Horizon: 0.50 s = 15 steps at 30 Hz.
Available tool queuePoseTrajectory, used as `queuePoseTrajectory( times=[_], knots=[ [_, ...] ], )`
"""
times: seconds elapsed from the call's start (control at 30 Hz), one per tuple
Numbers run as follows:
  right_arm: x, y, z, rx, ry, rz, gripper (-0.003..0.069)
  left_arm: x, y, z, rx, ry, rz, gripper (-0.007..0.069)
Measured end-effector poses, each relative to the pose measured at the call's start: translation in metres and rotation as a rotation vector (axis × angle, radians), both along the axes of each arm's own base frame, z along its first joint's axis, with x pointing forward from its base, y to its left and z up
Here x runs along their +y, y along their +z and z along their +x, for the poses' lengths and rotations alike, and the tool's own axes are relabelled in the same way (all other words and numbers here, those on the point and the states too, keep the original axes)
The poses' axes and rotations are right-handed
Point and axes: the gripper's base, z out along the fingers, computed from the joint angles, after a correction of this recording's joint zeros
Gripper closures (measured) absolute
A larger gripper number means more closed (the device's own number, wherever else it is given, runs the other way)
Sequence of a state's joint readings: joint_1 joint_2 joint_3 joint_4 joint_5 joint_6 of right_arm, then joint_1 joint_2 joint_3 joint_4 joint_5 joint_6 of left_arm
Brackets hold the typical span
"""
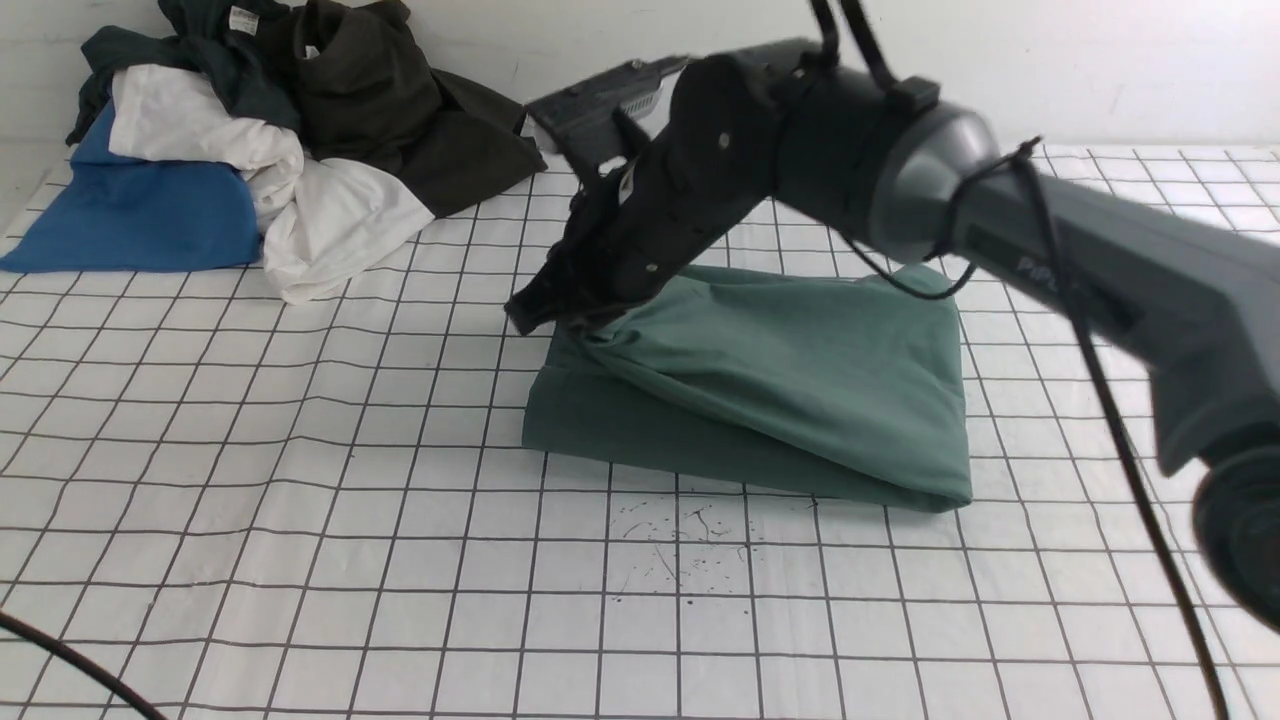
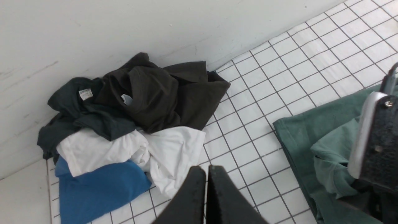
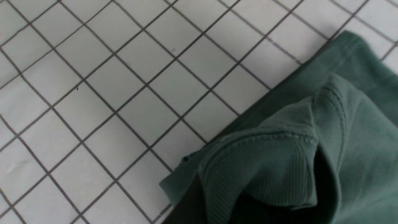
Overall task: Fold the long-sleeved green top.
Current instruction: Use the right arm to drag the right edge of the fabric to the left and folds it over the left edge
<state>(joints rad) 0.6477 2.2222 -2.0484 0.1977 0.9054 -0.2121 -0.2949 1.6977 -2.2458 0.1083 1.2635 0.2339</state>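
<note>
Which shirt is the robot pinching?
The green long-sleeved top, lying by itself in the middle. The right gripper pinches its far left corner, while the pile of blue, white and dark clothes sits apart in the far left corner.

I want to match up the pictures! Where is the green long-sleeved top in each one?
Front view: the green long-sleeved top lies folded mid-table, under the right arm.
Left wrist view: the green long-sleeved top shows only partly, across bare squares from the clothes pile.
Right wrist view: the green long-sleeved top is close to the camera, with ribbed fabric bunched up.
Shared landmark: the white gridded table cover shows in all three.
</note>
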Motion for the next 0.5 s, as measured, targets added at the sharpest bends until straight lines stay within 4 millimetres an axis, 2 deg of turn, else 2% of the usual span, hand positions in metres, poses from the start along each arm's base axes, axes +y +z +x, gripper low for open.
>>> queuePoseTrajectory(
  times=[0.07, 0.17, 0.2, 0.23, 0.27, 0.3, 0.4, 0.43, 0.47, 0.5],
  knots=[
    [0.005, -0.006, 0.001, 0.034, -0.004, 0.036, 0.0545, 0.001, -0.012, 0.000, 0.048, 0.007, 0.025, 0.0632],
    [0.006, 0.006, 0.001, 0.042, -0.005, 0.078, 0.0411, 0.001, -0.031, 0.005, 0.114, 0.013, 0.055, 0.0632],
    [0.005, 0.017, 0.000, 0.041, 0.001, 0.085, 0.0345, 0.000, -0.041, 0.007, 0.146, 0.012, 0.065, 0.0632],
    [0.005, 0.021, 0.000, 0.035, 0.002, 0.089, 0.0324, 0.000, -0.044, 0.008, 0.156, 0.012, 0.068, 0.0632],
    [-0.001, 0.042, -0.002, 0.026, 0.010, 0.090, 0.0250, -0.002, -0.055, 0.011, 0.196, 0.010, 0.077, 0.0632],
    [-0.007, 0.056, -0.004, 0.013, 0.014, 0.078, 0.0214, -0.003, -0.061, 0.012, 0.218, 0.006, 0.077, 0.0632],
    [-0.035, 0.096, -0.006, -0.047, -0.008, 0.006, 0.0165, -0.007, -0.075, 0.015, 0.273, -0.013, 0.057, 0.0632],
    [-0.039, 0.098, -0.005, -0.048, -0.013, -0.005, 0.0165, -0.008, -0.077, 0.016, 0.278, -0.015, 0.055, 0.0632],
    [-0.062, 0.116, -0.001, -0.110, -0.062, -0.059, 0.0172, -0.013, -0.084, 0.019, 0.303, -0.037, 0.020, 0.0632],
    [-0.073, 0.121, 0.002, -0.130, -0.090, -0.085, 0.0183, -0.016, -0.088, 0.022, 0.315, -0.047, 0.003, 0.0632]
  ],
)
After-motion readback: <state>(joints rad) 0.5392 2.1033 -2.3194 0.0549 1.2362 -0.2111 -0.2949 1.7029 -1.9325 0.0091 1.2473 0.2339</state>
